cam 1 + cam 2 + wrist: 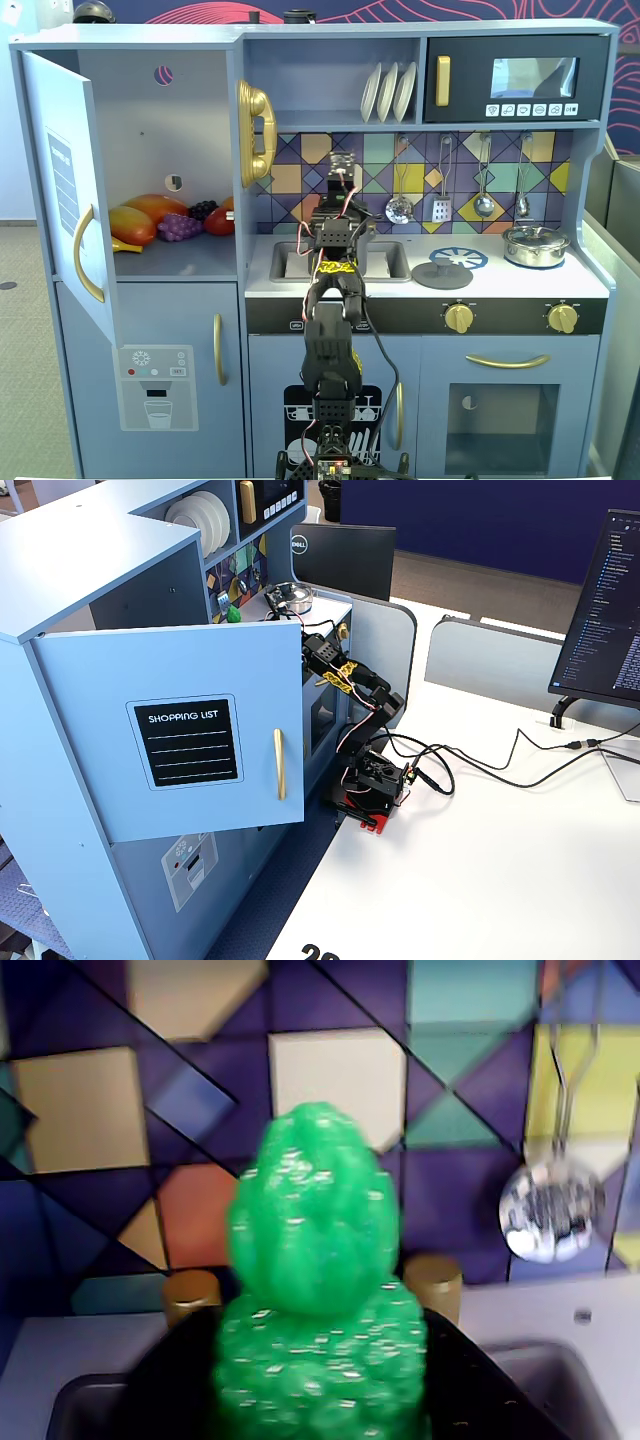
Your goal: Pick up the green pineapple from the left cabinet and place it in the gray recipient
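Observation:
In the wrist view the green pineapple (pixel 315 1290) fills the centre, bumpy, with its leafy top pointing toward the tiled back wall. My gripper (pixel 320 1385) is shut on it, and black jaw parts show on both sides of its lower body. It hangs above the sink (pixel 80 1400), in front of two gold tap knobs (pixel 190 1297). In a fixed view my gripper (pixel 341 168) is raised over the sink (pixel 385 262), and the wrist hides the fruit. The side fixed view shows a green speck, the pineapple (pixel 232 613), above the door. The left cabinet (pixel 150 120) stands open. The gray recipient, the sink, is in view.
Orange, red and purple toy fruits (pixel 165 218) lie on the cabinet shelf. The cabinet door (pixel 60 180) swings out to the left. A gray lid (pixel 442 272) and a shiny silver pot (pixel 535 245) sit on the stove top. Utensils (pixel 440 205) hang on the back wall.

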You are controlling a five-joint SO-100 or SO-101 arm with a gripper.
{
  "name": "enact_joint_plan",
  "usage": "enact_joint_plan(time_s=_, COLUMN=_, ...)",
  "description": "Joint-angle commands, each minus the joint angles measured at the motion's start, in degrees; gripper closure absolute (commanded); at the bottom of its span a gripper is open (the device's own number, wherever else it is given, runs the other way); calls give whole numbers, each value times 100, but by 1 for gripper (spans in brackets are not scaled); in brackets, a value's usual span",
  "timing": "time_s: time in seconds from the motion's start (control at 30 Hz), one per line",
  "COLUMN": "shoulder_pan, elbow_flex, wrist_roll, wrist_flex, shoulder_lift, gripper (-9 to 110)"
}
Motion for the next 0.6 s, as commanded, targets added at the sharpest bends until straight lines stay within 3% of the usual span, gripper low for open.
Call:
enact_joint_plan(time_s=0.0, shoulder_pan=35, elbow_flex=-492, wrist_roll=316, wrist_flex=0, shoulder_lift=-167, gripper=67)
enact_joint_plan(time_s=0.13, shoulder_pan=9, elbow_flex=-571, wrist_roll=220, wrist_flex=-53, shoulder_lift=-255, gripper=61)
enact_joint_plan(time_s=0.37, shoulder_pan=79, elbow_flex=-668, wrist_roll=26, wrist_flex=378, shoulder_lift=132, gripper=64)
enact_joint_plan(time_s=0.43, shoulder_pan=62, elbow_flex=-791, wrist_roll=-44, wrist_flex=1020, shoulder_lift=642, gripper=65)
enact_joint_plan(time_s=0.57, shoulder_pan=9, elbow_flex=-1072, wrist_roll=-211, wrist_flex=3630, shoulder_lift=1740, gripper=71)
